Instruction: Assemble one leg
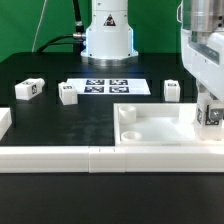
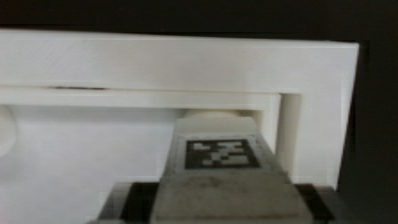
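Observation:
My gripper (image 1: pixel 210 106) is at the exterior view's right, over the right part of the large white tray (image 1: pixel 160 128). It is shut on a leg (image 1: pixel 212 116), a small white block with a black-and-white tag. In the wrist view the leg (image 2: pixel 221 160) fills the middle between my gripper's (image 2: pixel 222 203) dark fingers (image 2: pixel 135 196). Its far end sits at a round corner hole (image 2: pixel 217 114) of the tray (image 2: pixel 160 70). I cannot tell whether the end is inside the hole.
Three loose legs lie on the black table: one at the left (image 1: pixel 28 89), one beside the marker board (image 1: pixel 68 95), one behind the tray (image 1: pixel 173 90). The marker board (image 1: pixel 108 86) lies in front of the robot base (image 1: pixel 108 35). A white rail (image 1: pixel 60 158) runs along the front.

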`<control>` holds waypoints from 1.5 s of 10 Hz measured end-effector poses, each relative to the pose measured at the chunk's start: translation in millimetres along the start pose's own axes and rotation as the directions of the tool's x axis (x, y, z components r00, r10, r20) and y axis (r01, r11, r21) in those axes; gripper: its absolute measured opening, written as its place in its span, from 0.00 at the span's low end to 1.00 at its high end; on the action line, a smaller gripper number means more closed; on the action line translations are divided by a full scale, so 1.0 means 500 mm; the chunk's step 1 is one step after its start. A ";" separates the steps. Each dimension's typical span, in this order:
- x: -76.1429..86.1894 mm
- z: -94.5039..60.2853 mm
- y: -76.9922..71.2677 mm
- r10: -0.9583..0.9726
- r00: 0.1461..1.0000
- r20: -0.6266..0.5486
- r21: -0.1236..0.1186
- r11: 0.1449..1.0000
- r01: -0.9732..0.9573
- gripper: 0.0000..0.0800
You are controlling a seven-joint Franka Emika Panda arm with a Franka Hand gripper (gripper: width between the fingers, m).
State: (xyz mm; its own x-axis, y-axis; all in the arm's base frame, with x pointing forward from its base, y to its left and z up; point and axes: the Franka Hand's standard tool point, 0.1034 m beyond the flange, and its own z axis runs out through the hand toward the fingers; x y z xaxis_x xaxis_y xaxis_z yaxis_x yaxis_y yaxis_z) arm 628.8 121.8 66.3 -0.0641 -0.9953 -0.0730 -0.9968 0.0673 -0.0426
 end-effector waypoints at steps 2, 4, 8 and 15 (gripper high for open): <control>0.000 0.001 0.000 0.150 0.989 0.000 -0.001 0.989 -0.150 0.36; 0.000 0.001 0.000 0.199 0.980 0.003 0.000 0.980 -0.199 0.38; -0.001 -0.001 -0.002 0.044 0.999 0.004 0.000 0.999 -0.044 0.80; -0.010 0.000 -0.001 -0.732 0.681 -0.012 -0.008 0.681 0.732 0.81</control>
State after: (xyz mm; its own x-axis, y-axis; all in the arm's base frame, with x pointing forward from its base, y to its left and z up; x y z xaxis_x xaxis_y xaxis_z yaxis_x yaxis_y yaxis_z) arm 629.7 126.6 66.5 0.6859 -0.7277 -0.0062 -0.7260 -0.6837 -0.0746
